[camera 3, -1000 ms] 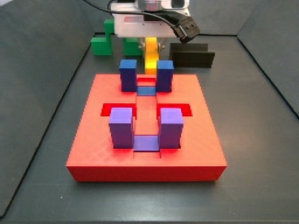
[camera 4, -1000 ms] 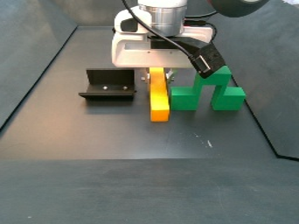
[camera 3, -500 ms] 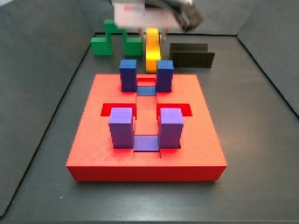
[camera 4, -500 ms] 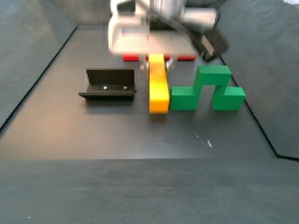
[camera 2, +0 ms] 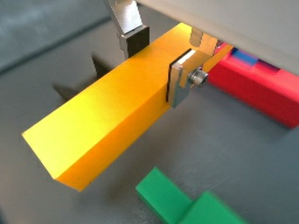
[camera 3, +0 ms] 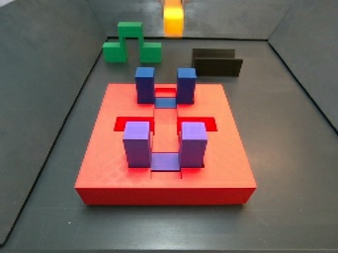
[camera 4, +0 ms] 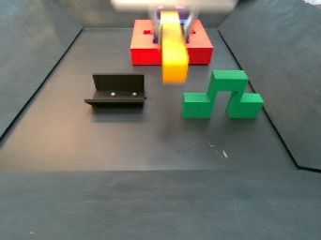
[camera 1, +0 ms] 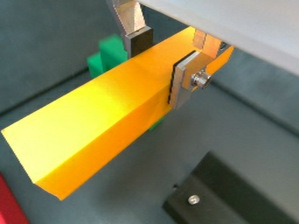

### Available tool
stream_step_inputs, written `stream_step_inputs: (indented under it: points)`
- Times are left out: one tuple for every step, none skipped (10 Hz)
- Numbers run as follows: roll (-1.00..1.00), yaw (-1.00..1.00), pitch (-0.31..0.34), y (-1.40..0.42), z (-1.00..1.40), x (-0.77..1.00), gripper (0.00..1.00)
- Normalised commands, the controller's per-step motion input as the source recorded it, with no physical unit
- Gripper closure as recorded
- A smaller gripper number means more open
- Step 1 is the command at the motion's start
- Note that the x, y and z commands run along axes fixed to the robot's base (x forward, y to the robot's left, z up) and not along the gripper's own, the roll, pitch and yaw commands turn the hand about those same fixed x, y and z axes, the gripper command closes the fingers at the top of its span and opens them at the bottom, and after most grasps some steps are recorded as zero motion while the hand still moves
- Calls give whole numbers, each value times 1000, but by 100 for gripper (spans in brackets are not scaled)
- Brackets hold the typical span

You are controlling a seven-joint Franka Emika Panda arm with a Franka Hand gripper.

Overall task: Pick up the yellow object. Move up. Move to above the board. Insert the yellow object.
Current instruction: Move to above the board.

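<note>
My gripper (camera 1: pixel 162 59) is shut on the yellow object (camera 1: pixel 100 118), a long smooth orange-yellow bar that shows in both wrist views. One silver finger (camera 2: pixel 184 74) presses its near side and the other finger (camera 2: pixel 135 39) its far side, close to its middle. In both side views the yellow object (camera 4: pixel 175 52) hangs well above the floor; in one of them only its lower end (camera 3: pixel 173 17) shows at the upper frame edge. The board (camera 3: pixel 165 148), a thick red slab with blue and purple upright blocks, lies on the floor apart from the bar. The gripper body is mostly out of frame in the side views.
A green stepped block (camera 4: pixel 223 97) stands on the floor beside where the bar hangs. The fixture (camera 4: pixel 116 91), a dark L-shaped bracket, stands on the other side. Dark walls enclose the floor.
The gripper has risen with the yellow object, lifting it from the floor between the green block and the fixture to high in the air.
</note>
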Motion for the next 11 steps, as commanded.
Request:
stream_step_inputs:
  points:
    - [43,5,29,0,1400,8,100]
    - [29,5,58,2,1400,1,100]
    - [27,1,55,0,1400,6,100]
    - [20,6,61,-5,862,19,100]
    - [15,4,63,-2,440,29,100]
    - [-31,-137,344,-1400,215,-87,100]
    - [-13,-116,331,-1400,214,-92,100]
    - [9,-61,260,-1400,226,-90,100]
    - [-22,-51,211,-1400,223,-83,100]
    - [0,-11,128,-1400,228,-73,100]
    - [10,12,105,-1400,235,-65,100]
